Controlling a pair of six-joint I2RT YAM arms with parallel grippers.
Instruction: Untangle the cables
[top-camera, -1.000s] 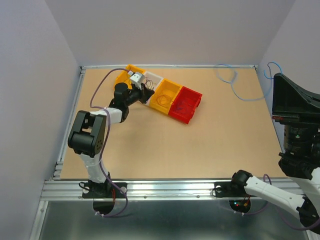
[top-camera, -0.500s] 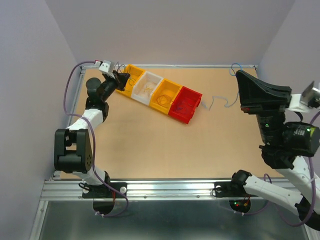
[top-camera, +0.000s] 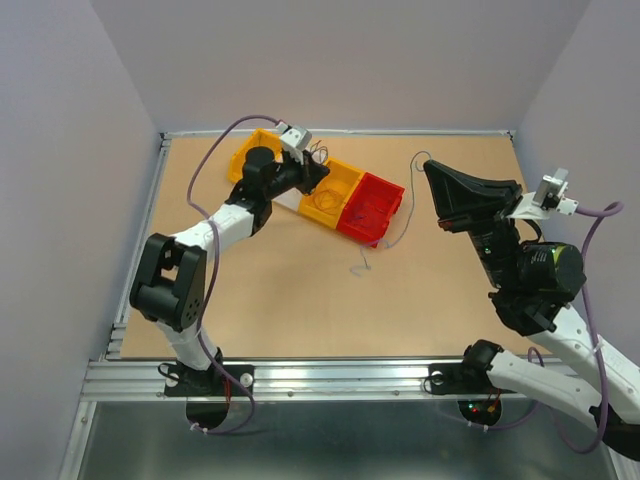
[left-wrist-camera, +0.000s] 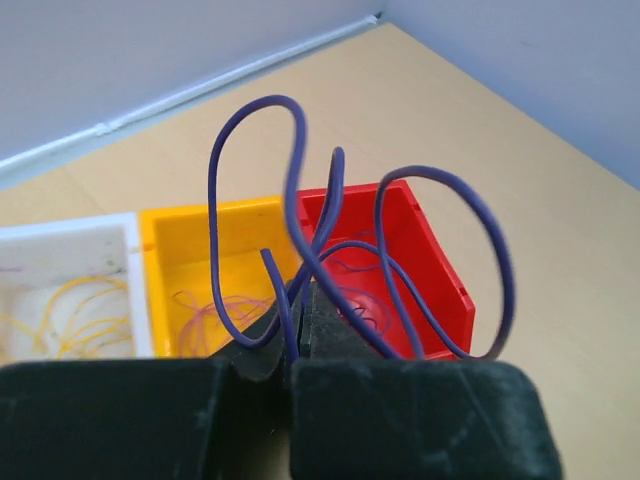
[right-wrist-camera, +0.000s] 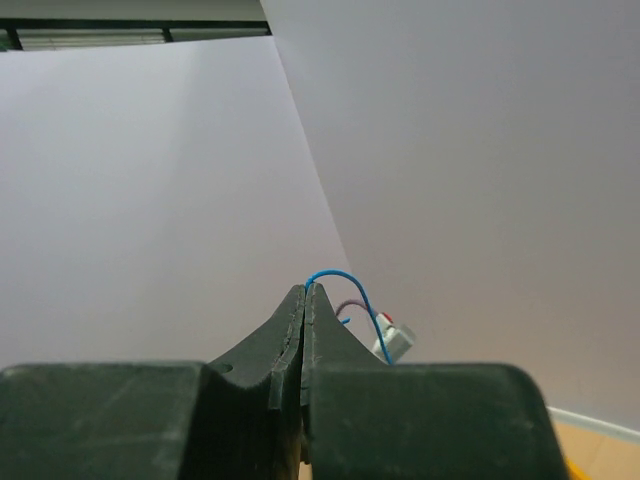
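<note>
Left fingers (left-wrist-camera: 300, 310) pinch the purple cable (left-wrist-camera: 265, 100) over the bins (left-wrist-camera: 440, 250) near the worktop's far edge. Right fingers (right-wrist-camera: 305, 300) pinch the blue cable (right-wrist-camera: 342, 272), held high toward the right edge. We'd part them slowly, grips firm, watching for snagged loops.

Soft, even light is falling from overhead, laying faint shadows on the tabletop (top-camera: 300, 300). In the wrist views the left claw (left-wrist-camera: 297, 300) and right claw (right-wrist-camera: 303, 292) are looking dark and blurred up close, the cables (left-wrist-camera: 212, 200) showing crisp.
</note>
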